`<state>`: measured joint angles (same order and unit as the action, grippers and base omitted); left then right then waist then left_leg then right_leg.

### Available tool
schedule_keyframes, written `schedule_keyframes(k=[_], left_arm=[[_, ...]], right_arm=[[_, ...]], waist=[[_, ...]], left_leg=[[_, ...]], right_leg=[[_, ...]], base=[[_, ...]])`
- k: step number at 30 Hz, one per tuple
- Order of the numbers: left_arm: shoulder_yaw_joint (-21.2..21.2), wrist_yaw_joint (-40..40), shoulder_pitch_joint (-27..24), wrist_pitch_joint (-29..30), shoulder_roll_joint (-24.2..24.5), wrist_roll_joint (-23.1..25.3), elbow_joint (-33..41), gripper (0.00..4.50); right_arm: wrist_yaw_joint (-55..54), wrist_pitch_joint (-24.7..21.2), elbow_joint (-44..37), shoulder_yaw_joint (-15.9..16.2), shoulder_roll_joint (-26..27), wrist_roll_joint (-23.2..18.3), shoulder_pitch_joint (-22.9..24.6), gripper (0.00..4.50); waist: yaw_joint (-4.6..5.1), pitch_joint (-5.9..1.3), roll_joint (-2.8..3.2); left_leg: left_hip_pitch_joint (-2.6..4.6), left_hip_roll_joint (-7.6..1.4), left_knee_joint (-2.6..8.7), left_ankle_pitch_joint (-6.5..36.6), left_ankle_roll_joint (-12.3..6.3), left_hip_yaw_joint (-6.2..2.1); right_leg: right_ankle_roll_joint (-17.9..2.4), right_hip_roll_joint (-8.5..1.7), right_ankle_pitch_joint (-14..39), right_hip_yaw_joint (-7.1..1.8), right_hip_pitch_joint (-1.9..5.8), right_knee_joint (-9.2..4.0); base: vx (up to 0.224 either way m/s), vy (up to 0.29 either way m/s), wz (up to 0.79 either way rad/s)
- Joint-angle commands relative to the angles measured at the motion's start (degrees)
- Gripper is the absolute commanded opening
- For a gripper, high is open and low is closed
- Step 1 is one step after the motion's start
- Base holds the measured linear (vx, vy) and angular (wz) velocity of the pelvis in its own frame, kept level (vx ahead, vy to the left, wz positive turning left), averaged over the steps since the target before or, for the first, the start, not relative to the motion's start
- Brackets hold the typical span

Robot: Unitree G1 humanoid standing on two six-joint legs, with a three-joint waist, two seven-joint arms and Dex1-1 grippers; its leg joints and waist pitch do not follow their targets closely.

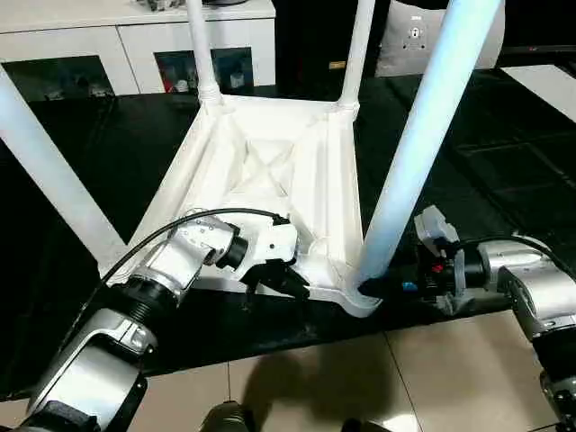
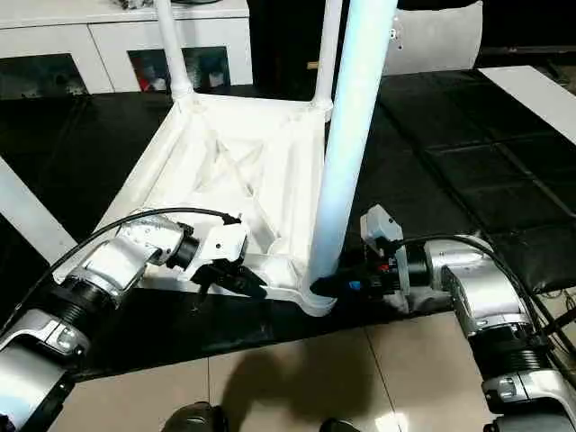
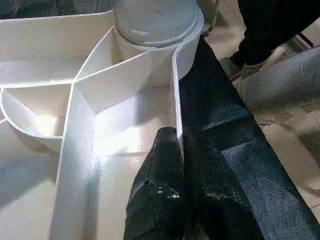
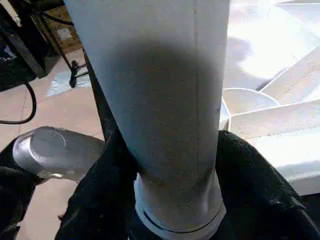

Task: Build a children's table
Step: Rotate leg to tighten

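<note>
The children's table (image 1: 270, 171) lies upside down on the black work table, ribbed underside up, with its white legs standing up from the corner sockets. My left gripper (image 1: 286, 281) is at the near edge, shut on the thin rim wall (image 3: 176, 90) of the top. The near right leg (image 1: 423, 135) rises from its socket, and my right gripper (image 1: 382, 286) is at its base. Its black fingers (image 4: 107, 175) press against both sides of the leg (image 4: 165, 100), just above the flared end.
The black table's front edge (image 1: 270, 346) runs just below the grippers, with tiled floor (image 1: 378, 378) beyond it. A white cabinet (image 1: 135, 45) stands at the back. A person's dark trouser legs (image 3: 270, 30) stand on the floor past my right forearm (image 3: 285, 75).
</note>
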<state>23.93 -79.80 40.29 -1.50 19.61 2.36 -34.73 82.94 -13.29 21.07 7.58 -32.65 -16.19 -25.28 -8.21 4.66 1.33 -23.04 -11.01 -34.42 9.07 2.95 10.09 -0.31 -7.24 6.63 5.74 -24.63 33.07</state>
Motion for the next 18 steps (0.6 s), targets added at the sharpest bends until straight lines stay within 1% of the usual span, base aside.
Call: schedule_keyframes(k=[1, 2, 3, 4, 6, 7, 8, 9, 10, 11, 12, 13, 14, 15, 16, 17, 18], left_arm=[[0.4, -1.9, 0.9, -1.5, -0.4, -0.7, 3.4, 0.00], [0.2, -1.7, 0.8, -1.0, -0.4, -0.8, 3.4, 0.00], [0.1, -1.3, 0.7, -0.4, -0.3, -0.9, 3.5, 0.00], [-0.1, -0.8, 0.6, 0.1, -0.4, -0.8, 3.5, 0.00], [-0.6, 0.6, 0.5, 2.1, -0.7, -1.1, 3.8, 0.00], [-1.2, 2.1, 0.4, 4.9, -1.4, -1.4, 4.6, 0.00], [-1.5, 2.8, 0.3, 6.1, -1.7, -1.6, 5.0, 0.00], [-2.2, 4.7, 0.4, 8.3, -2.6, -1.8, 5.4, 0.00], [-2.6, 5.9, 0.5, 9.4, -3.2, -1.9, 5.5, 0.00], [-3.3, 8.2, 0.6, 11.1, -4.4, -2.0, 5.8, 0.00], [-3.7, 10.9, 0.8, 12.5, -5.7, -1.6, 5.8, 0.00], [-3.7, 12.0, 0.8, 12.9, -6.2, -1.3, 5.9, 0.00], [-3.8, 13.1, 1.0, 13.4, -6.8, -1.0, 5.8, 0.00], [-4.3, 15.4, 1.3, 15.0, -8.4, -1.1, 5.6, 0.00], [-4.3, 15.4, 1.3, 15.0, -8.4, -1.1, 5.6, 0.00], [-4.4, 16.0, 1.4, 15.5, -8.8, -1.1, 5.6, 0.00], [-4.7, 17.9, 1.6, 16.4, -10.2, -1.1, 5.6, 0.00]], right_arm=[[0.5, -0.6, -0.3, 0.2, -0.2, -1.2, 0.3, 2.04], [0.7, -0.9, -0.3, 0.0, -0.2, -1.6, 0.4, 1.99], [0.9, -1.4, -0.7, -0.2, -0.1, -2.1, 0.7, 1.99], [1.1, -2.1, -1.5, -0.4, 0.0, -2.7, 1.1, 1.97], [0.0, -4.4, -3.3, -0.8, 0.6, -3.6, 2.0, 1.95], [-3.8, -6.7, -3.6, -1.2, 2.0, -3.3, 2.0, 1.95], [-5.9, -7.8, -3.5, -1.4, 2.8, -2.8, 1.8, 1.95], [-9.7, -8.9, -3.1, -1.7, 4.4, -2.1, 1.3, 1.95], [-12.1, -9.4, -2.8, -1.9, 5.4, -1.5, 0.9, 1.95], [-17.0, -10.4, -2.0, -2.5, 7.5, -0.4, 0.0, 1.95], [-24.1, -12.3, -0.7, -3.4, 10.7, 1.0, -1.4, 1.95], [-27.2, -13.3, -0.1, -3.9, 12.0, 1.4, -2.1, 1.95], [-29.7, -14.0, 0.5, -4.3, 13.3, 1.7, -2.7, 1.95], [-34.8, -14.6, 2.0, -5.1, 15.8, 2.4, -4.0, 1.95], [-34.8, -14.6, 2.0, -5.1, 15.8, 2.4, -4.0, 1.95], [-36.4, -14.9, 2.4, -5.4, 16.6, 2.4, -4.3, 1.95], [-40.9, -15.5, 3.9, -6.3, 18.9, 2.8, -5.5, 1.95]], waist=[[0.42, -4.96, -1.06], [0.41, -4.96, -1.08], [0.38, -5.16, -1.12], [0.33, -5.11, -1.07], [0.21, -5.19, -1.04], [0.17, -5.21, -0.99], [0.32, -5.10, -0.95], [0.41, -5.11, -0.93], [0.66, -4.99, -0.98], [0.70, -4.96, -0.95], [1.12, -4.84, -1.02], [1.96, -4.75, -1.02], [2.89, -4.63, -1.17], [3.23, -4.69, -1.08], [4.24, -4.54, -1.24], [4.74, -4.69, -1.20], [5.00, -4.76, -1.31]], left_leg=[[1.48, -2.18, 4.51, 17.5, -2.81, -0.28], [1.43, -2.14, 4.48, 17.4, -2.83, -0.29], [1.48, -2.16, 4.43, 17.2, -2.84, -0.28], [1.47, -2.17, 4.42, 17.0, -2.88, -0.27], [1.49, -2.22, 4.41, 16.5, -2.93, -0.28], [1.42, -2.23, 4.43, 16.1, -2.97, -0.27], [1.30, -2.17, 4.52, 15.9, -2.79, -0.32], [1.42, -2.16, 4.52, 16.4, -2.51, -0.31], [1.40, -2.00, 4.54, 17.1, -1.90, -0.30], [1.42, -1.92, 4.55, 17.8, -1.56, -0.40], [1.34, -1.75, 4.66, 18.5, -0.63, -0.54], [1.09, -1.57, 4.84, 19.3, 0.39, -0.85], [0.93, -1.34, 4.84, 20.5, 1.11, -1.08], [1.04, -1.25, 4.78, 21.2, 1.27, -1.14], [0.68, -1.09, 4.75, 22.1, 1.41, -1.27], [1.03, -0.95, 4.51, 22.7, 1.05, -1.26], [1.11, -0.92, 4.44, 22.7, 0.70, -1.24]], right_leg=[[-10.9, -1.86, 23.6, -2.12, 3.27, -3.65], [-10.9, -1.90, 23.7, -2.10, 3.33, -3.66], [-10.9, -1.91, 23.5, -2.10, 3.41, -3.60], [-11.0, -1.93, 23.5, -2.11, 3.36, -3.62], [-11.1, -1.89, 22.6, -2.14, 3.42, -3.47], [-11.4, -1.81, 21.8, -2.14, 3.45, -3.33], [-11.5, -1.73, 21.7, -2.13, 3.41, -3.28], [-11.4, -1.73, 22.2, -2.11, 3.37, -3.33], [-11.1, -1.72, 23.7, -2.06, 3.27, -3.44], [-10.6, -1.88, 25.2, -2.00, 3.28, -3.67], [-9.4, -1.92, 27.8, -1.84, 3.30, -3.87], [-8.1, -1.93, 30.2, -1.53, 3.47, -4.18], [-6.2, -1.95, 33.1, -1.14, 3.59, -4.67], [-5.6, -1.95, 34.1, -0.97, 3.57, -4.75], [-4.5, -1.85, 35.6, -0.73, 3.60, -5.07], [-3.8, -1.96, 36.7, -0.59, 3.41, -5.63], [-3.8, -1.94, 36.5, -0.57, 3.33, -5.78]], base=[[0.000, 0.000, 0.00], [0.000, 0.000, 0.00], [0.000, 0.000, 0.00], [0.000, 0.000, 0.00], [0.000, 0.000, 0.00], [0.000, 0.000, 0.00], [0.000, 0.000, 0.00], [0.000, 0.000, 0.00], [0.000, 0.000, 0.00], [0.000, 0.000, 0.00], [0.000, 0.000, 0.00], [0.000, 0.000, 0.00], [0.000, 0.000, 0.00], [0.000, 0.000, 0.00], [0.000, 0.000, 0.00], [0.000, 0.000, 0.00], [0.000, 0.000, 0.00]])
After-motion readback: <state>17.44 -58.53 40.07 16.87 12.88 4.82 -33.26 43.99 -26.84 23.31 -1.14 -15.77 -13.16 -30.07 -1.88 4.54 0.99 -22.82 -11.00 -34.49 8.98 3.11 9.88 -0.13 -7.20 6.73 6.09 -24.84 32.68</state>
